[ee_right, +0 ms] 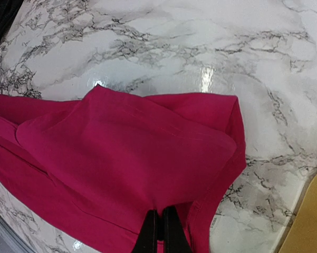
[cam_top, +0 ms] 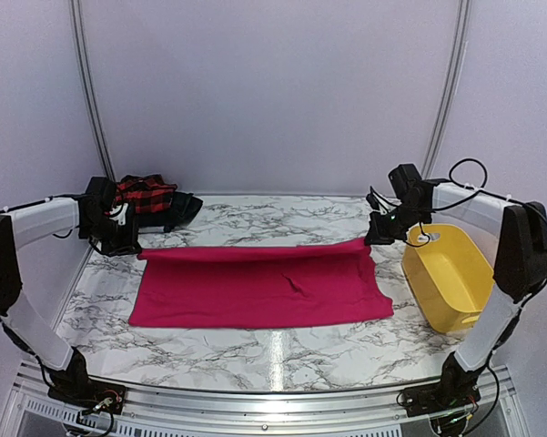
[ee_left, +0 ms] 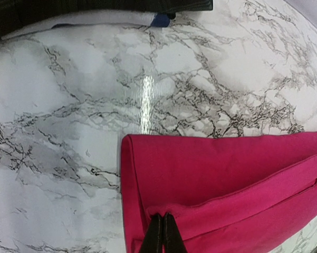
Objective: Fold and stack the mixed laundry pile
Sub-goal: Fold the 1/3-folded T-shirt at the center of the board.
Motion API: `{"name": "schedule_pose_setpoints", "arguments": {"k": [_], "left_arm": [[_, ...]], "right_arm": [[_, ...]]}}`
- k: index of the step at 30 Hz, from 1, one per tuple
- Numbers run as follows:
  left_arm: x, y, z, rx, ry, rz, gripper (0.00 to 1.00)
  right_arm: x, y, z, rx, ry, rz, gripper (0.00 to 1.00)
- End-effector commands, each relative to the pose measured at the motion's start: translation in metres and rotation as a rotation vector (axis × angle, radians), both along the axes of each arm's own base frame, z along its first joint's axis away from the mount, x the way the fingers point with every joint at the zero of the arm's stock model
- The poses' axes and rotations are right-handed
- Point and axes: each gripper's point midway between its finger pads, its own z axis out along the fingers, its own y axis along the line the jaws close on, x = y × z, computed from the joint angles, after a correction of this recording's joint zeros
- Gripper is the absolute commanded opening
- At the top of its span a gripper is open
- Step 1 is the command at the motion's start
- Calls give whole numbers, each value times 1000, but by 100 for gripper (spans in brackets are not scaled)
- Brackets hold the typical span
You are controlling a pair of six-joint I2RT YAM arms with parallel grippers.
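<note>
Both are clenched on cloth: the left gripper pinches one far corner of the magenta-pink garment and the right gripper the other. The top edge runs between them, and the rest lies spread on the tabletop on their near side. Just behind the left gripper sits a bunched red-and-black checked garment with a dark garment against it — plaid, possibly, though I can't make it out. The yellow tub stands beside the right gripper, on its outer side.
</note>
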Motion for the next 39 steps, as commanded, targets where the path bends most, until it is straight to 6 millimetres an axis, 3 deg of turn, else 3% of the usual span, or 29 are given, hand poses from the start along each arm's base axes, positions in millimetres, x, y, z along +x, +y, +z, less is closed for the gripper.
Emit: {"name": "schedule_pose_setpoints", "arguments": {"k": [1, 6, 13, 20, 30, 32, 34, 36, 39], "left_arm": [[-22, 6, -13, 29, 61, 0, 0], [-32, 4, -42, 34, 139, -13, 0], [-38, -1, -63, 44, 172, -40, 0], [-41, 2, -67, 64, 174, -39, 0], [-40, 6, -64, 91, 162, -45, 0], [-38, 6, -57, 92, 141, -39, 9], [-32, 7, -45, 91, 104, -29, 33], [-24, 7, -26, 90, 36, -23, 52], [-8, 4, 19, 70, -131, -27, 84]], "right_arm": [[-18, -6, 3, 9, 7, -20, 0], [-38, -3, -23, 26, 67, -21, 0], [-53, -5, -47, 6, 115, -16, 0], [-52, -2, -36, 18, 102, -9, 0], [-75, 13, -55, 26, 176, 61, 0], [-83, 16, -57, 31, 193, 81, 0], [-91, 17, -61, 27, 227, 97, 4], [-93, 17, -55, 26, 230, 107, 23], [-81, 5, -32, 22, 170, 70, 46]]}}
